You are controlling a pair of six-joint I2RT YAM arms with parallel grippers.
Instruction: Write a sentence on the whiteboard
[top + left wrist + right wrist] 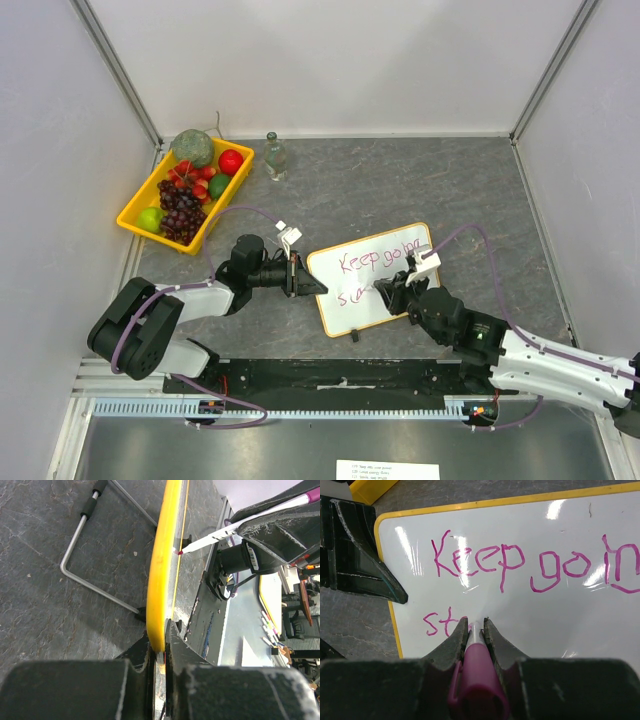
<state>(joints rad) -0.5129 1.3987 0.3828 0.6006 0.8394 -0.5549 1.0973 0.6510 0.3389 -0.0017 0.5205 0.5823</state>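
The whiteboard, white with a yellow frame, lies in the middle of the table. It reads "Keep goin" with "st" begun below. My left gripper is shut on the board's left edge. My right gripper is shut on a magenta marker. The marker's tip touches the board just after the "st". In the left wrist view the marker shows with its tip at the board's face.
A yellow tray of fruit stands at the back left. A small clear bottle stands behind the board. A bent metal stand lies under the board. Grey walls enclose the table.
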